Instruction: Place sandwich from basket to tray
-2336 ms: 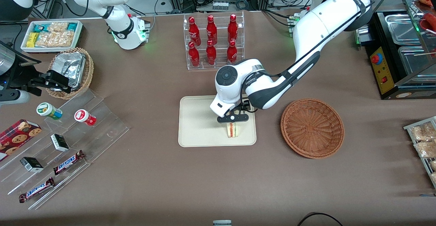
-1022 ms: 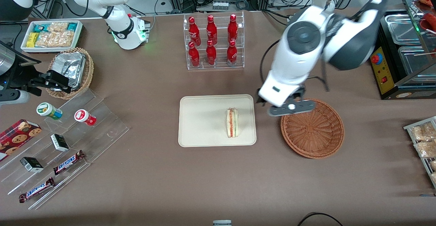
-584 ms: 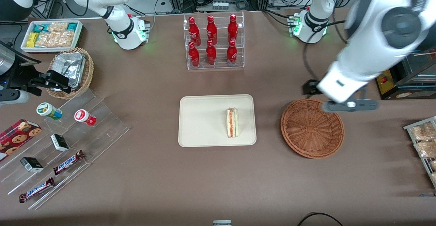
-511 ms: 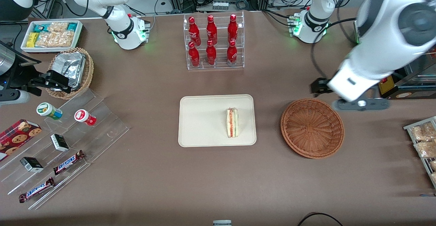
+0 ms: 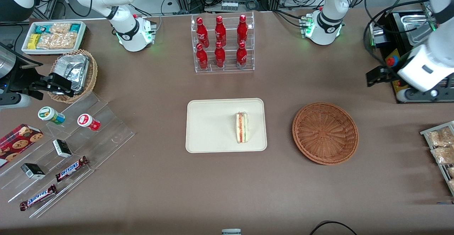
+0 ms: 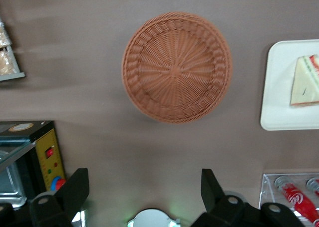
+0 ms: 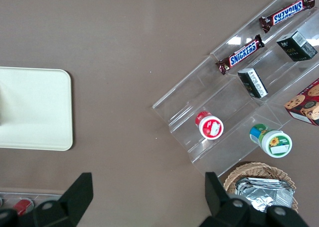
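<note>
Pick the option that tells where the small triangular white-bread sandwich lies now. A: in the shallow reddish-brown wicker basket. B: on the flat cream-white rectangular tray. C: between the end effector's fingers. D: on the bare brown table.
B: the sandwich lies on the tray; the basket holds nothing, and the open end effector hangs high toward the working arm's end of the table.

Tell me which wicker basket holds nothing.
The wide reddish-brown basket beside the tray; the deeper tan basket holds foil packets. The pincer, open, hangs above the table.
</note>
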Tool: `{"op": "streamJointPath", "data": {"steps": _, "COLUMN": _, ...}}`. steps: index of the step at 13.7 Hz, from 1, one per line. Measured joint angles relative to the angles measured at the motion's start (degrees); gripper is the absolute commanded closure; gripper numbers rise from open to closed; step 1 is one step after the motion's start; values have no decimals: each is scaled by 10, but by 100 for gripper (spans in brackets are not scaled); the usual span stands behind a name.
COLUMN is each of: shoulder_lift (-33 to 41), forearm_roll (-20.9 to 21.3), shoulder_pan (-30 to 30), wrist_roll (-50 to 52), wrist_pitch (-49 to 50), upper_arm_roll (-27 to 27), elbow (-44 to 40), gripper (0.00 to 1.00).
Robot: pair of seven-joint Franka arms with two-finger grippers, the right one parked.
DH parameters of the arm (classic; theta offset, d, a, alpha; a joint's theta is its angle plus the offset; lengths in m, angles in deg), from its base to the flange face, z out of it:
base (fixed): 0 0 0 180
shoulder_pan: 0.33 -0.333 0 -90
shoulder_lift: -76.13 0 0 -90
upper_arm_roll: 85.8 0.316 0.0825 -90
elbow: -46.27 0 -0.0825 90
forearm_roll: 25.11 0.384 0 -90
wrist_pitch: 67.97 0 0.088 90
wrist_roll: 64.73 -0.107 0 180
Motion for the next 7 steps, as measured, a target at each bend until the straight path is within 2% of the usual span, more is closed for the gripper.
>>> {"op": "streamJointPath", "data": {"steps": 7, "shoulder_lift": 40, "forearm_roll": 0, "shoulder_pan": -22, "wrist_roll": -5, "wrist_pitch": 30, "upper_arm_roll": -5, "elbow": 37, "gripper": 1}}
